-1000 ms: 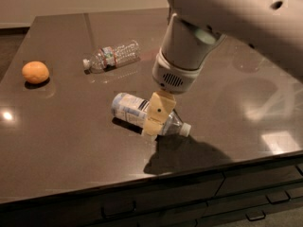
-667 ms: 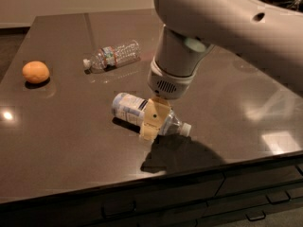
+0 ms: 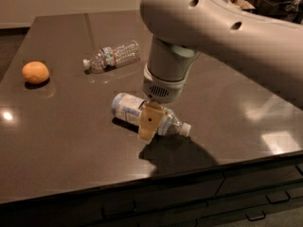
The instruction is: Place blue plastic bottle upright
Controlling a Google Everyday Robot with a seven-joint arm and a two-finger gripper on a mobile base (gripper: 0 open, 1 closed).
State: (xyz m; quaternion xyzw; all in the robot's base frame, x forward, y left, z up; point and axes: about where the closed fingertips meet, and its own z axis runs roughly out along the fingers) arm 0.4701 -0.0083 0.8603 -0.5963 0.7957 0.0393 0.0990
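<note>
The blue plastic bottle [image 3: 127, 107] lies on its side on the dark table [image 3: 66, 141], near the front edge. Its pale blue and white label faces left and its white cap [image 3: 185, 129] points right. My gripper [image 3: 149, 125] hangs straight down from the big white arm [image 3: 199, 27] and sits over the middle of the bottle. Its tan tip covers the bottle's middle and reaches close to the table top.
A slimmer ribbed clear bottle [image 3: 113, 56] with a small red and blue label lies on its side further back. An orange [image 3: 35, 72] sits at the far left. The table's front edge [image 3: 156, 176] runs just below the gripper, with drawers beneath.
The arm has swung further over the table, and the gripper has shifted slightly left and lower over the bottle. The bottle still lies in the same place.
</note>
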